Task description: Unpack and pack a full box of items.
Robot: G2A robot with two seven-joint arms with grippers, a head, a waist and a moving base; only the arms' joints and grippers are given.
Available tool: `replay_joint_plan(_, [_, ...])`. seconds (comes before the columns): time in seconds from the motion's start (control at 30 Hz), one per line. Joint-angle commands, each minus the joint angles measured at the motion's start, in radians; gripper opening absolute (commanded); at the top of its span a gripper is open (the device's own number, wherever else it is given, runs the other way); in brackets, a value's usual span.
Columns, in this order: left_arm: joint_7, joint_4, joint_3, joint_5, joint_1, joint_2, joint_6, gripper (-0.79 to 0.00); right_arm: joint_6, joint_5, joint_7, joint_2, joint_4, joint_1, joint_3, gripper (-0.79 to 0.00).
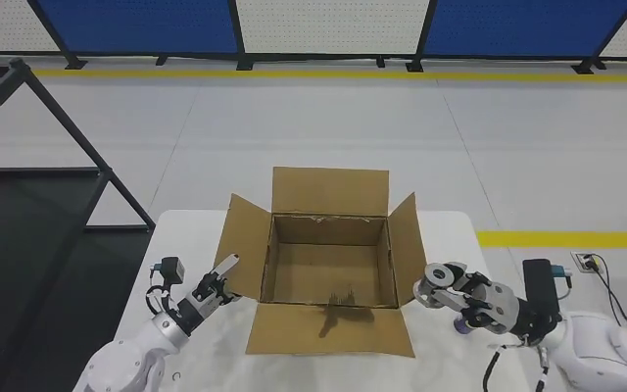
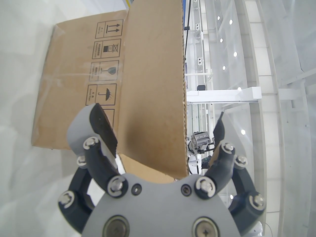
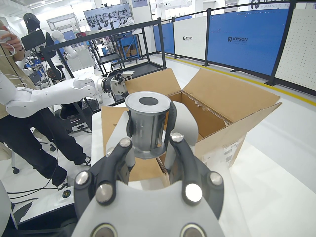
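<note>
Top view: open cardboard box (image 1: 328,229) stands mid-table (image 1: 186,235). My left gripper (image 1: 223,274) sits just left of its left flap (image 1: 245,245), my right gripper (image 1: 436,284) just right of it.
Left wrist view: my fingers (image 2: 98,122) are spread and the flap edge is between them; contact unclear.
Right wrist view: I am clamped on a metal cylinder (image 3: 145,114), outside the box.

The box (image 1: 329,193) is matt brown corrugated cardboard, rough along its cut edges. The cylinder (image 3: 147,124) is grey metal with a dull, brushed sheen. The table (image 1: 186,245) is smooth and white.
</note>
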Motion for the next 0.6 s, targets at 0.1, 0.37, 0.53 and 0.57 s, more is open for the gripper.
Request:
replay_joint_plan(0.1, [0.000,0.000,0.000,0.000,0.000,0.000,0.000,0.000,0.004,0.000,-0.002,0.000,-0.002,-0.001,0.000,-0.785])
replay_joint_plan(0.37, [0.000,0.000,0.000,0.000,0.000,0.000,0.000,0.000,0.000,-0.140,-0.146,0.004,0.033,-0.077,0.061,-0.785])
replay_joint_plan(0.53, [0.000,0.000,0.000,0.000,0.000,0.000,0.000,0.000,0.000,-0.274,-0.390,0.022,0.080,-0.176,0.087,-0.785])
replay_joint_plan(0.57, [0.000,0.000,0.000,0.000,0.000,0.000,0.000,0.000,0.000,-0.308,-0.443,0.028,0.097,-0.191,0.086,-0.785])
